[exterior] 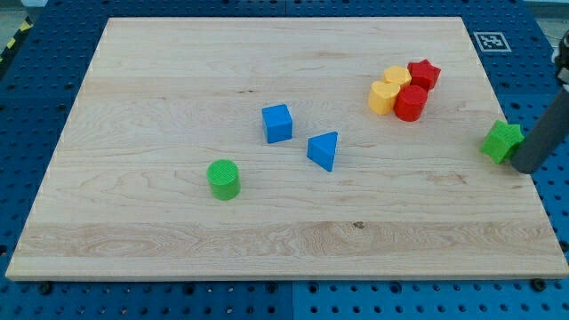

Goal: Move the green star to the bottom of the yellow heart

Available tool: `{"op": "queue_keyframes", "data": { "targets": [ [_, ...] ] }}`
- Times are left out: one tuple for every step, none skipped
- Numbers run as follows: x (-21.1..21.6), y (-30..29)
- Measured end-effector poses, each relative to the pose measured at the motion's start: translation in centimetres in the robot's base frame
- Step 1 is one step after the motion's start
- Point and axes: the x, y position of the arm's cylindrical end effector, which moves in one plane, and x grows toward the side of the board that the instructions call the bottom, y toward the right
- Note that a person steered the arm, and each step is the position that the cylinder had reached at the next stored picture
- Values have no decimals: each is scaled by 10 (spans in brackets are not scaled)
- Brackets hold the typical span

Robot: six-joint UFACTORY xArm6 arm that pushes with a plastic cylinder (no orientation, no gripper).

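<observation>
Camera view | my tip (pixel 524 169) touching green star (pixel 501 141), view's right | no jaws visible

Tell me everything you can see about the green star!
The green star is a small chunky block, bright green and plastic-looking, its points rounded and hard to count from here. It lies flat at the wooden board's right edge in the view, far from the other blocks. My tip sits right against its right side, seemingly touching. The yellow heart is up and to its left.
</observation>
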Motion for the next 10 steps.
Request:
{"op": "queue_keyframes", "data": {
  "targets": [
    [0,39],
    [-5,40],
    [-32,22],
    [-31,-41],
    [-21,-93],
    [-6,-102],
    [-2,-110],
    [-2,-111],
    [-8,-111],
    [-8,-129]
  ]
}}
